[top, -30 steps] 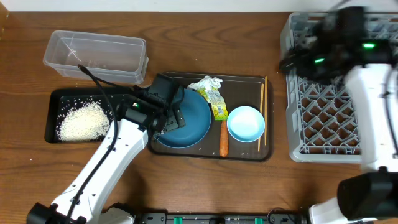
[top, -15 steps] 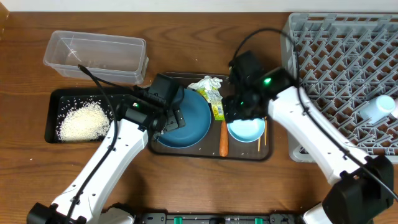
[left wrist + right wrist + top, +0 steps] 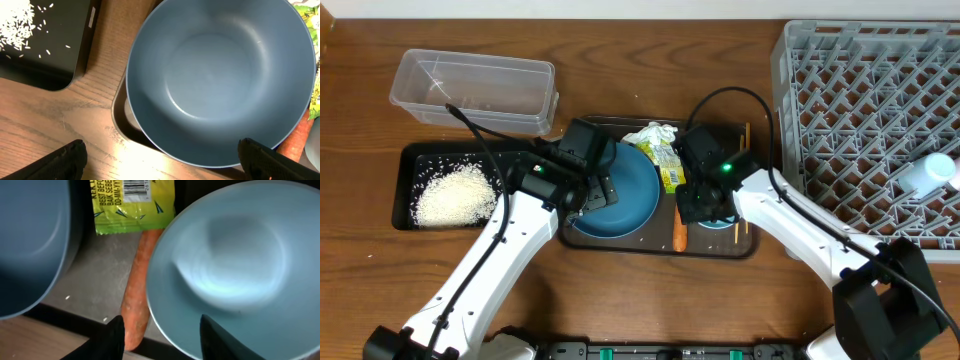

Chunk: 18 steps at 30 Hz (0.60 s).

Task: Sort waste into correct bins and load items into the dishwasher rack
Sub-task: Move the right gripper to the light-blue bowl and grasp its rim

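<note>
Light blue bowl (image 3: 225, 255) up next: small, smooth, glossy and empty, it sits at the right end of the brown tray (image 3: 640, 247) at frame centre. The right pincer (image 3: 160, 330) stands half spread astride its near rim, one finger inside and one outside over the carrot (image 3: 137, 305). It is not yet pinching, as far as the wrist view shows.

The job looks roughly a third done. Rice (image 3: 450, 195) lies heaped in the black tray (image 3: 405, 160) at left, with loose grains scattered round the heap. A white cup (image 3: 930, 172) lies in the grey rack (image 3: 840, 60) at right.

Left on the brown tray are the carrot, a green-yellow wrapper (image 3: 132, 205) meeting its upper end, a crumpled tissue (image 3: 655, 133) and chopsticks (image 3: 747, 135) along the right edge. The dark blue dish (image 3: 220, 80) is there too, and the left pincer (image 3: 162, 152) hangs over it, spread wide and holding nothing.

The clear tub (image 3: 470, 90), upper left on the worktop (image 3: 620, 60), shows no waste in it.
</note>
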{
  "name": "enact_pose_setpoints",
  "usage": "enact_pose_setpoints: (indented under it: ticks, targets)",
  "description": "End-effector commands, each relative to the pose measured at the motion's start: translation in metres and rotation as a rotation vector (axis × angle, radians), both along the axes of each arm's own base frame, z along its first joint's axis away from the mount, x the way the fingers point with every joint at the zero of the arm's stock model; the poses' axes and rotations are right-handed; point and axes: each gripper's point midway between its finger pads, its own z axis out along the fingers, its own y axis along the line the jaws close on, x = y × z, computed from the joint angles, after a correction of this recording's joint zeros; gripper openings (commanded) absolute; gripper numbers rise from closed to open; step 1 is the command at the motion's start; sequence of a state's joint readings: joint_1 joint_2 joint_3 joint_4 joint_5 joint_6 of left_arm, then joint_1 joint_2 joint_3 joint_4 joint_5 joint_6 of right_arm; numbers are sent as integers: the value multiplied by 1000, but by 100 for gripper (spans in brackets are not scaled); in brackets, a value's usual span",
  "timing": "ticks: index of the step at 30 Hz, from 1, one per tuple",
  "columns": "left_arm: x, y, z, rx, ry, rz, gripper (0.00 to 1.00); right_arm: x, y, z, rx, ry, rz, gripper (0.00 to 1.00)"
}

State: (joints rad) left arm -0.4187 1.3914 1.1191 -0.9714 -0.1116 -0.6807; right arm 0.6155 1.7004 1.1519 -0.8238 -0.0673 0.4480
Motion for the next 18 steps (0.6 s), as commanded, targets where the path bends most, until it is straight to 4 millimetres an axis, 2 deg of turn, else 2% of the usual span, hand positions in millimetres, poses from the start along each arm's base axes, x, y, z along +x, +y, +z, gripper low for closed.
enact_pose_setpoints:
  ticks: [1,8,13,18]
  targets:
    - [3,2,4,4,-12,8,99,-3,-3,-8,-19,0,-12,45]
    - [3,2,4,4,-12,8,99,-11,-8,-27,-24,7,-12,44]
    - [3,2,4,3,-12,8,99,-11,-8,-29,-21,2,-11,42]
    - [3,2,4,4,-12,8,99,-6,-5,-28,-6,-17,-11,24]
